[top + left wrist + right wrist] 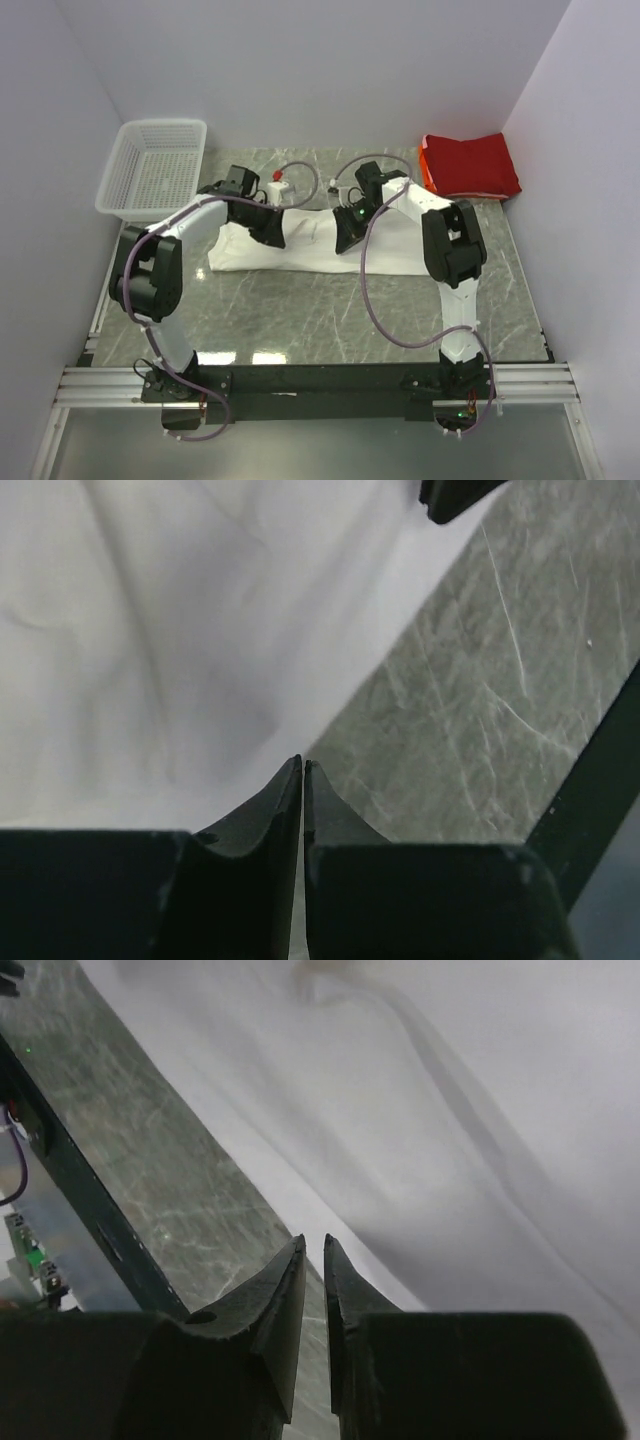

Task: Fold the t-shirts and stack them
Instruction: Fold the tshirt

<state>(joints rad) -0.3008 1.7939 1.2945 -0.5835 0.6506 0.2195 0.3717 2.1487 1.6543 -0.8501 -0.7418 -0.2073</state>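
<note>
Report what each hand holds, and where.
Cannot be told: left hand, closed, and right hand, nearly closed, sit at an edge of the white t-shirt; no pinched cloth shows.

Seen from above, both arms bend inward toward centre frame; left gripper (pixel 268 230) pinched together, right gripper (pixel 348 236) a slit apart.
</note>
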